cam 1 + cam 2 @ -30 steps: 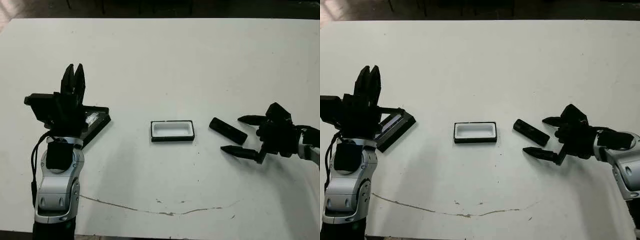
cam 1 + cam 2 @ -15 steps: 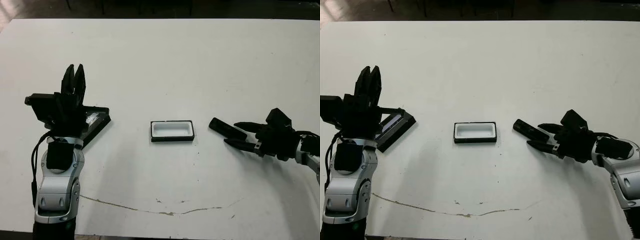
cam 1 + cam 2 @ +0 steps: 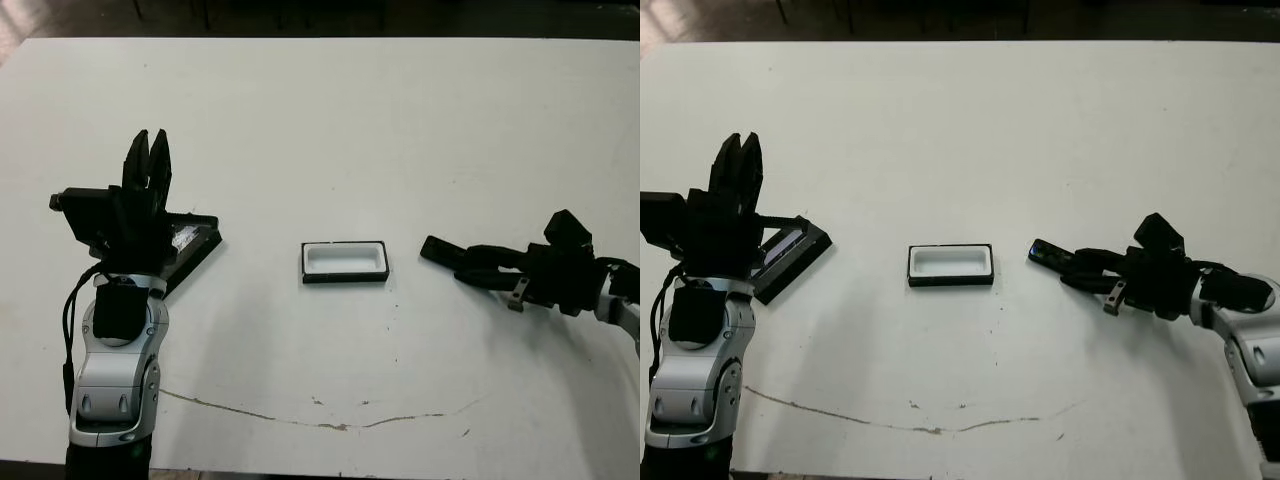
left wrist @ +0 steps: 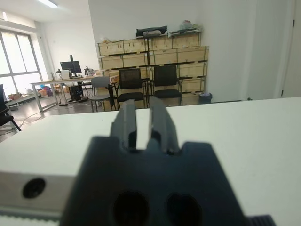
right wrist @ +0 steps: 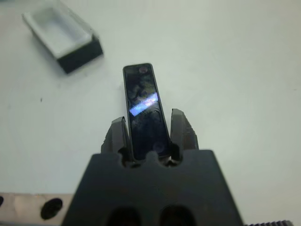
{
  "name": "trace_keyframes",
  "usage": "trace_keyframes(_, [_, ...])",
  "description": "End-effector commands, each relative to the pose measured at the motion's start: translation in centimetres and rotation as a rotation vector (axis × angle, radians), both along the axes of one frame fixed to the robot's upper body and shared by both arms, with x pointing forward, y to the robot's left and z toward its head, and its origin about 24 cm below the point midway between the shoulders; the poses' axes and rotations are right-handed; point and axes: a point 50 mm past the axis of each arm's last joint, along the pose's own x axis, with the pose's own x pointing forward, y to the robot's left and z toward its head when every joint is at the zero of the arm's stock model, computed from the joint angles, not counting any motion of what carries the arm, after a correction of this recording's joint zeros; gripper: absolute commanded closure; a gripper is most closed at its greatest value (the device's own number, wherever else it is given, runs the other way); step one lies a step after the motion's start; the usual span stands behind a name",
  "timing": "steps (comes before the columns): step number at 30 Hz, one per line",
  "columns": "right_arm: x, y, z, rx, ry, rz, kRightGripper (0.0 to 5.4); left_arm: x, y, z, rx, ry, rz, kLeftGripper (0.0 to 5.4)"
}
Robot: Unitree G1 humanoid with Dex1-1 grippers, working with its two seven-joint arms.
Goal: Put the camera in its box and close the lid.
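White table [image 3: 330, 120]; right tool [image 5: 148, 129] clamps glossy bar-shaped camera [image 5: 143, 106].

Two head-mounted eyes look forward and down on the white desk [image 3: 400, 120], both taking in the box [image 3: 344, 261] at centre and an arm at each side. The left wrist camera faces level along its end effector [image 4: 145, 117] toward a distant office. The right wrist camera peers close past its end effector [image 5: 150, 129], sharing the box [image 5: 63, 40].

Black camera [image 5: 143, 104] right of open box [image 3: 344, 261]; lid [image 3: 190, 240] far left
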Motion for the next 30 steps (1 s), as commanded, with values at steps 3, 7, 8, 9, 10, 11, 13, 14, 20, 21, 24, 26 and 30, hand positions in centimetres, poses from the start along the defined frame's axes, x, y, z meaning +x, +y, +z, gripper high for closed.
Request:
trace_keyframes(3, [1.2, 0.8, 3.3, 0.114, -0.09, 0.02, 5.2, -0.1, 0.2, -0.7, 0.004, 0.041, 0.008, 5.4])
trace_keyframes(7, [1.9, 2.4, 5.2, 0.167, -0.117, 0.086, 5.2, -0.1, 0.1, -0.7, 0.006, 0.036, 0.002, 5.4])
trace_keyframes(8, [2.0, 2.8, 5.4, 0.176, -0.118, 0.104, 5.2, -0.1, 0.1, -0.7, 0.006, 0.034, 0.0, 5.4])
trace_keyframes(9, [2.1, 3.3, 5.7, 0.179, -0.114, 0.118, 5.2, -0.1, 0.1, -0.7, 0.006, 0.035, 0.0, 5.4])
trace_keyframes(10, [2.2, 3.9, 5.9, 0.186, -0.104, 0.146, 5.2, -0.1, 0.1, -0.7, 0.006, 0.036, 0.002, 5.4])
trace_keyframes(11, [2.2, 4.4, 6.1, 0.192, -0.1, 0.171, 5.2, -0.1, 0.1, -0.7, 0.007, 0.037, 0.002, 5.4])
trace_keyframes(13, [2.5, 5.5, 6.2, 0.198, -0.088, 0.244, 5.2, -0.1, 0.0, -0.7, 0.007, 0.034, 0.001, 5.4])
trace_keyframes(14, [2.7, 6.1, 6.2, 0.198, -0.079, 0.279, 5.2, -0.1, 0.0, -0.7, 0.007, 0.036, 0.002, 5.4])
trace_keyframes(20, [4.0, 8.7, 5.6, 0.056, 0.01, 0.43, 5.21, -0.2, -0.1, -0.7, 0.005, 0.042, 0.007, 5.4])
trace_keyframes(21, [4.1, 9.1, 5.5, 0.019, 0.004, 0.451, 5.21, -0.2, -0.2, -0.7, 0.003, 0.042, 0.008, 5.4])
trace_keyframes(24, [4.5, 10.3, 5.1, -0.052, 0.017, 0.524, 5.21, -0.2, -0.3, -0.8, -0.004, 0.036, 0.003, 5.4])
trace_keyframes(26, [4.5, 11.1, 4.9, -0.085, 0.032, 0.555, 5.21, -0.2, -0.3, -0.9, -0.005, 0.037, 0.005, 5.4])
trace_keyframes(30, [4.4, 11.9, 4.5, -0.163, 0.039, 0.596, 5.21, -0.3, -0.2, -0.9, -0.011, 0.044, 0.016, 5.4])
